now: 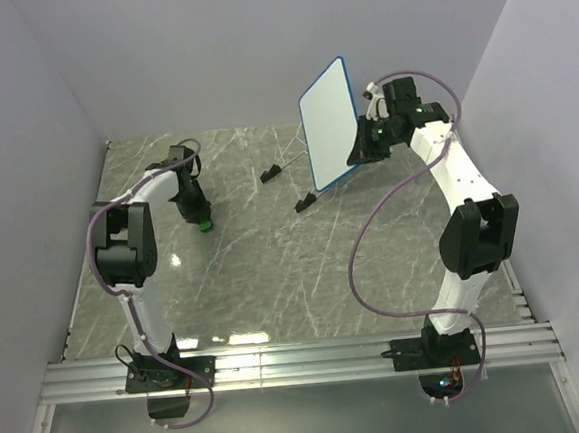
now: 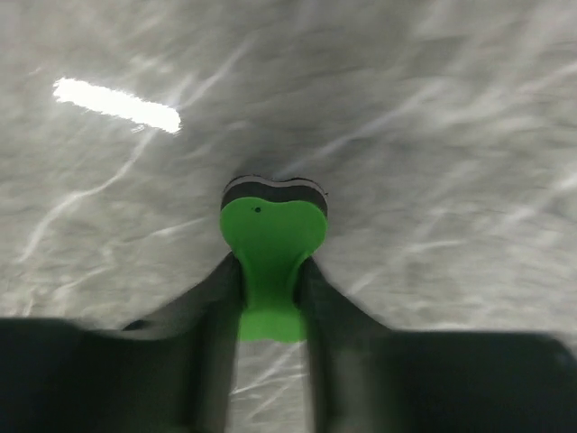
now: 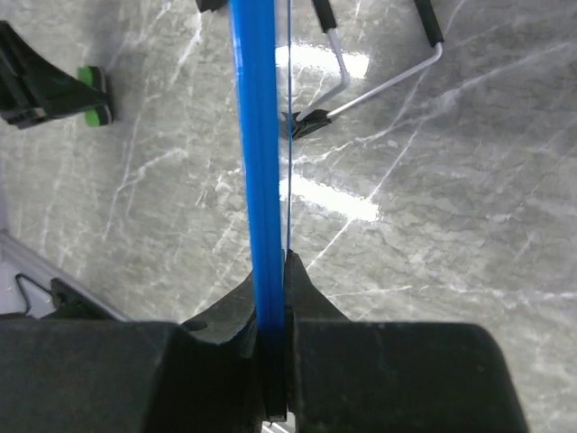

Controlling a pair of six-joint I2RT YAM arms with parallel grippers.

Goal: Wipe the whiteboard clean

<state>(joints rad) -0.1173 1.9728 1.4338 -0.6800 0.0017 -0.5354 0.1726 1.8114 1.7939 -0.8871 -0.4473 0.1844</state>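
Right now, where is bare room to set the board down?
The grey marble tabletop is bare between left arm and right arm, nearer than the thin wire stand. Crowded back right, around it and the blue-rimmed white board.

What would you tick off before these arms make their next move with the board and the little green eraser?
1. Grip on eraser by left tool: ok, pinched between both fingers.
2. Grip on board by right tool: ok, shut on the blue rim, board up on edge.
3. Contact of eraser and board: not ok, the eraser is low over the table, well apart on the board's left.
4. Writing left to wipe: cannot tell; the face seen from above looks blank, the other is hidden.
5. Way between them: probably ok, though the wire stand sits by the board's foot.
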